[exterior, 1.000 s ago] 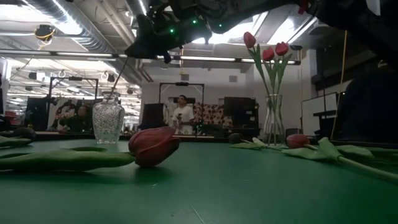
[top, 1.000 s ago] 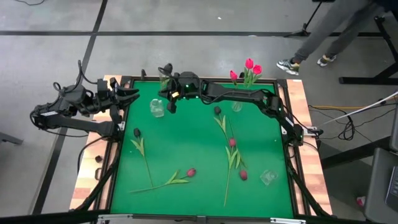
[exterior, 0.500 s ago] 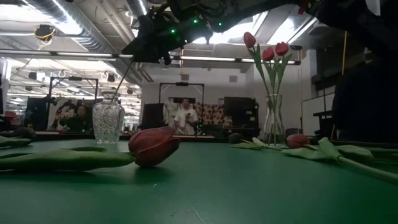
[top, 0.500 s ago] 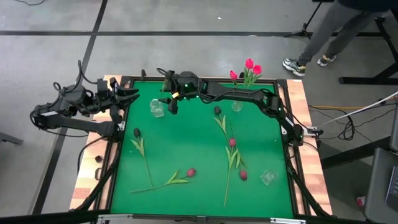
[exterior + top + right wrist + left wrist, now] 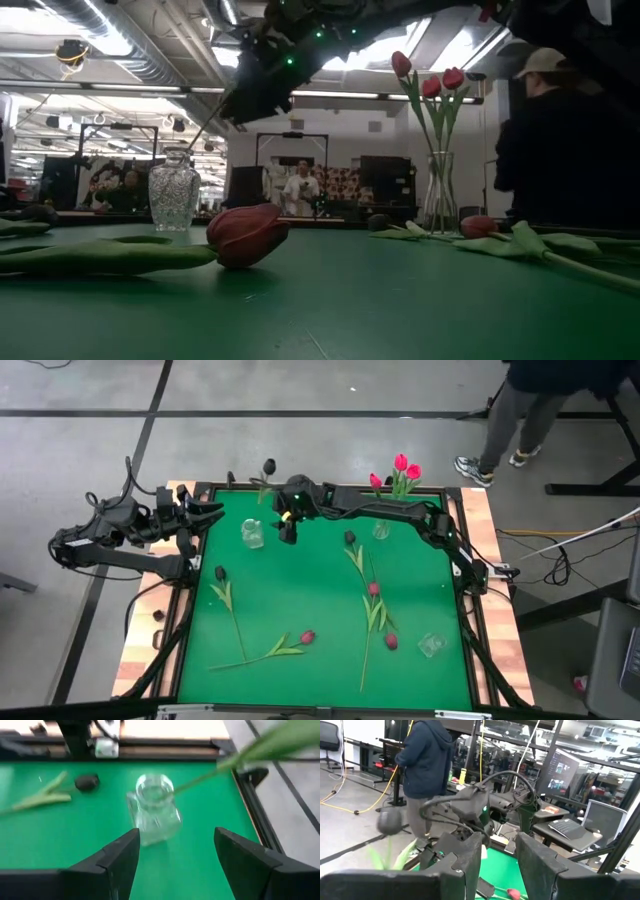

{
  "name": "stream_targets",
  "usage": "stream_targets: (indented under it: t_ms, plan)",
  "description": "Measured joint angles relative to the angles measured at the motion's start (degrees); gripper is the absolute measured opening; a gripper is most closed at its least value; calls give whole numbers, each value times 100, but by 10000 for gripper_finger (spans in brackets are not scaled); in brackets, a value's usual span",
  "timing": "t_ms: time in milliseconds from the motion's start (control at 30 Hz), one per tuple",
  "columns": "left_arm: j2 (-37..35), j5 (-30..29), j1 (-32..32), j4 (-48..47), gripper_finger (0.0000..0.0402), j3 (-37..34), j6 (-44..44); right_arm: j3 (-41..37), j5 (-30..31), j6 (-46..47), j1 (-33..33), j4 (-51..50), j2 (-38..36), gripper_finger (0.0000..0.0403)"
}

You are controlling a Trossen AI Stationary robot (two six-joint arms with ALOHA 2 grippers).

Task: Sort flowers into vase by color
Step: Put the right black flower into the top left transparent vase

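A dark tulip (image 5: pixel 269 464) stands with its stem end in a clear glass vase (image 5: pixel 252 535) at the table's far left and leans over the far edge; its stem (image 5: pixel 250 750) rises out of the vase's mouth (image 5: pixel 155 795). My right gripper (image 5: pixel 175 865) hovers open just right of this vase (image 5: pixel 173 200), touching nothing. A second vase (image 5: pixel 381 531) at the far middle holds three pink tulips (image 5: pixel 401 470). Several tulips lie flat on the green mat, among them a black one (image 5: pixel 219 573) and a maroon one (image 5: pixel 307 636). My left gripper (image 5: pixel 205 515) waits open at the far left edge.
A third small glass (image 5: pixel 431 645) stands near the right front of the mat. A raised black frame (image 5: pixel 480 520) rims the mat. A person (image 5: pixel 540 400) stands on the floor past the far right corner.
My right gripper has opened and let go of the dark tulip, then drawn back a little toward the table's right and near edges. The tulip stays with its stem in the left vase, its head leaning out over the far edge.
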Motion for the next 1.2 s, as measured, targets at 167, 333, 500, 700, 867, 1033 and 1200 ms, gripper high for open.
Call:
stream_targets:
  t_ms: [167, 333, 500, 700, 867, 1033, 1200]
  plan:
    - [0, -20, 0, -109, 119, 0, -9, 276, 285, -66, 6, -1286, -5, 256]
    - [0, -211, 1, -400, 119, 0, -71, 833, 349, -41, 92, -2865, -14, 253]
    - [92, -209, 1, -632, 119, 0, -231, 1113, 629, -47, 370, -4120, -31, 252]
    - [339, -109, 0, -761, 119, 0, -392, 1140, 617, -60, 838, -4947, -177, 252]
    - [614, -81, -8, -814, 119, -8, -450, 1137, 630, 89, 1094, -5739, -757, 252]
    - [776, 113, -127, -603, 119, -199, -452, 1063, 817, 849, 1292, -6380, -1667, 252]
    - [820, 172, -294, -121, 119, -697, -491, 571, 1472, 1696, 1810, -6373, -2867, 252]
